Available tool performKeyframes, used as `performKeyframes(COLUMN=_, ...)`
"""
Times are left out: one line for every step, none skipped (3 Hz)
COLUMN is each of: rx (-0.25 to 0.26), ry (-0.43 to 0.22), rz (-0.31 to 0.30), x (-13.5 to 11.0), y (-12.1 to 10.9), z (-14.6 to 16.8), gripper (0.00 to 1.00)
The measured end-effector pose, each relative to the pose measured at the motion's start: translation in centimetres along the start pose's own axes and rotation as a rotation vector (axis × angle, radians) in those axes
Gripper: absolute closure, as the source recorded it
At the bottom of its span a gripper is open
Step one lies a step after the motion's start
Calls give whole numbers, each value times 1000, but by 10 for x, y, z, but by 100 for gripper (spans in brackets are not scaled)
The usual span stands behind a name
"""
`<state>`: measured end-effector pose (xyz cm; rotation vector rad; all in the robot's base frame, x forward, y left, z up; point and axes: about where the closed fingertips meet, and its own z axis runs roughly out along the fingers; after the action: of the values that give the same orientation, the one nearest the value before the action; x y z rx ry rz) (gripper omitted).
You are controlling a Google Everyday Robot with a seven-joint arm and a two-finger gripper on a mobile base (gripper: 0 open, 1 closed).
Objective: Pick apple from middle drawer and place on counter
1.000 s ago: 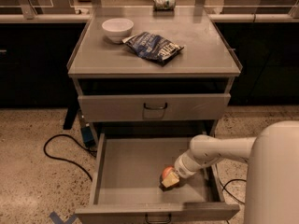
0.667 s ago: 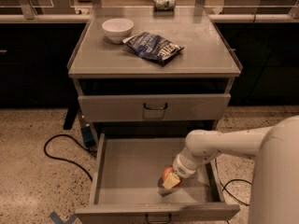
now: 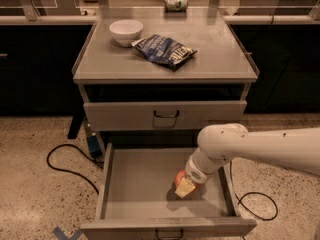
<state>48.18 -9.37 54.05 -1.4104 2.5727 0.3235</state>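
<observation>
The apple [image 3: 178,177] is small and red, in the right half of the open middle drawer [image 3: 135,184]. My gripper [image 3: 184,185] reaches down into the drawer from the right and is shut on the apple, with a pale fingertip [image 3: 184,189] across its front. The apple sits just above the drawer floor, with a shadow under it. The counter [image 3: 215,54] is the grey-beige top of the cabinet, above and behind the gripper.
A white bowl [image 3: 126,31] and a dark blue chip bag [image 3: 166,50] lie on the counter. A closed upper drawer front with a black handle [image 3: 166,115] overhangs the open drawer's back. A black cable [image 3: 70,164] lies on the floor at left, another [image 3: 260,204] at right.
My arm's elbow has risen over the drawer. The gripper has stayed at the apple, and the apple sits slightly higher than before.
</observation>
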Motion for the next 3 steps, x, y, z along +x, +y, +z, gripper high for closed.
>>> performKeyframes(rx=0, ry=0, rz=0, x=0, y=0, z=0, gripper=100)
performKeyframes(rx=60, ry=-7, rz=-58, x=-31, y=-13, z=-44, gripper=100)
performKeyframes(rx=193, ry=-37, rz=-128, x=-90, y=-37, z=-150, gripper=100)
